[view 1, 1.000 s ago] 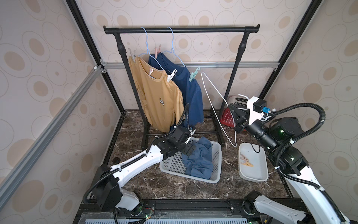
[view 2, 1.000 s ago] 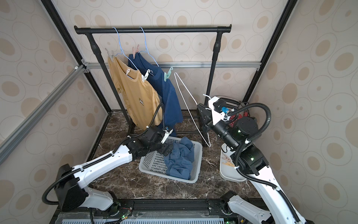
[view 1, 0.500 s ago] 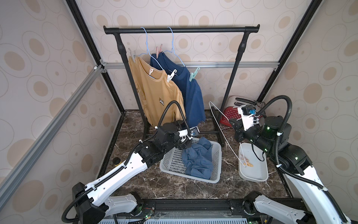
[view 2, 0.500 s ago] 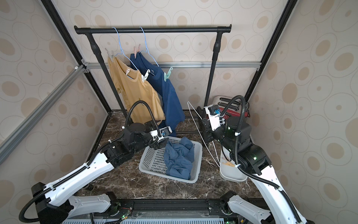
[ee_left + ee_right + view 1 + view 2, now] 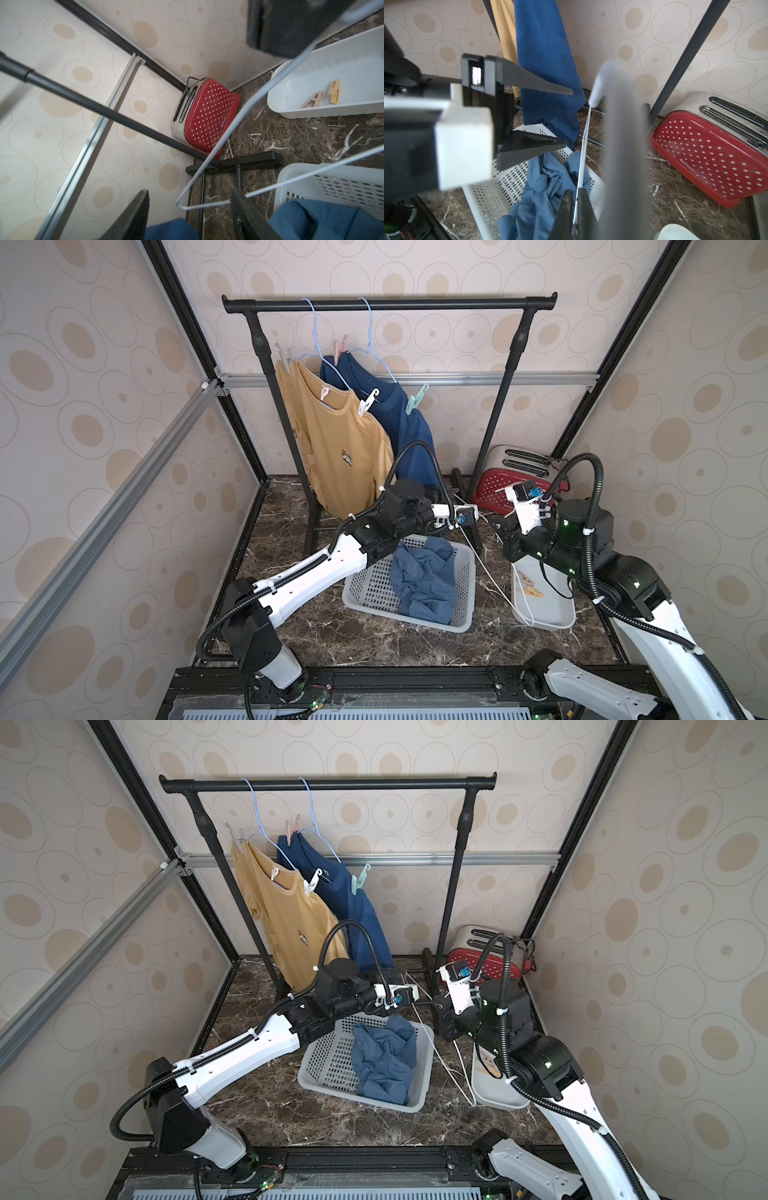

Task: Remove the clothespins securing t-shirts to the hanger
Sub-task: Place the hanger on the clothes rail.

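1. Well, leftmost, the rack (image 5: 390, 304) carries the work that is left. The mustard t-shirt (image 5: 336, 448) and the dark blue t-shirt (image 5: 409, 427) hang pinned by a grey clothespin (image 5: 284, 357), a pink clothespin (image 5: 340, 346), a white clothespin (image 5: 324, 393), a hooked white clothespin (image 5: 368, 400) and a teal clothespin (image 5: 415, 398). The grey may be a pair; it is too small to tell.
2. My left gripper (image 5: 190, 193) stands part open, with a corner of the white wire hanger (image 5: 584, 145) between its fingers, not pinched.
3. Below it, the medium blue t-shirt (image 5: 424, 580) lies freed in the basket (image 5: 353, 601).
4. My right gripper (image 5: 576, 192) is clamped tight on that hanger's wire.
5. Rightmost, the tray (image 5: 311, 113) holds two removed pegs: a pink peg (image 5: 312, 99) and an orange-yellow peg (image 5: 334, 91).
6. A second ago my left jaws were spread wide, low over the basket. Now they are narrower and raised to the hanger, which my right arm has brought down from beside the rack.
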### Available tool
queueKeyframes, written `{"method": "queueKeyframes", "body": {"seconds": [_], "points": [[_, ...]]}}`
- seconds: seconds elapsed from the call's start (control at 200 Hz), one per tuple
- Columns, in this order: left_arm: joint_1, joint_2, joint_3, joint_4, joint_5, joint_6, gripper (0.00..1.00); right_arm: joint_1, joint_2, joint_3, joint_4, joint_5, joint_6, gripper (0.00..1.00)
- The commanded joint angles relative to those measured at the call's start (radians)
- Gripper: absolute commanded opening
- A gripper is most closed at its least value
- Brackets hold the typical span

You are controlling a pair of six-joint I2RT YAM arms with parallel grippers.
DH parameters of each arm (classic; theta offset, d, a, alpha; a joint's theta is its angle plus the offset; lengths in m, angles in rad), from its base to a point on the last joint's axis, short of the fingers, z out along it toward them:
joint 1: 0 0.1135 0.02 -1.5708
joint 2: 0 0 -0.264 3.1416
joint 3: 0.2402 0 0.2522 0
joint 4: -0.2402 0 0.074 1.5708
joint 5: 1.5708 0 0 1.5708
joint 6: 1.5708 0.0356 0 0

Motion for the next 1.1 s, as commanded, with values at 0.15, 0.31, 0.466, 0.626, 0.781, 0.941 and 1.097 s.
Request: {"method": "queueKeyframes", "body": {"seconds": [0.15, 0.31, 0.466, 0.626, 0.781, 0.941, 1.097], "points": [[-0.036, 0.079, 0.101, 0.045, 0.095, -0.004, 0.36, -0.003, -0.017, -0.023, -0.016, -0.04, 0.025, 0.0], [-0.042, 0.096, 0.11, 0.053, 0.096, -0.01, 0.2, -0.002, -0.015, -0.025, -0.021, -0.036, 0.016, 0.0], [-0.045, 0.095, 0.101, 0.061, 0.092, -0.005, 0.11, -0.003, -0.013, -0.021, -0.022, -0.034, 0.006, 0.0], [-0.044, 0.089, 0.087, 0.085, 0.082, -0.006, 0.06, -0.003, -0.006, -0.012, -0.035, -0.052, -0.004, 0.08], [-0.045, 0.089, 0.084, 0.103, 0.064, -0.012, 0.04, -0.002, -0.016, -0.002, -0.057, -0.045, -0.014, 0.36], [-0.039, 0.086, 0.075, 0.113, 0.063, -0.007, 0.04, -0.003, -0.031, 0.044, -0.122, 0.004, -0.032, 0.53], [-0.009, 0.08, 0.064, 0.113, 0.064, -0.018, 0.04, -0.002, -0.035, 0.133, -0.252, 0.023, -0.035, 0.56]]}}
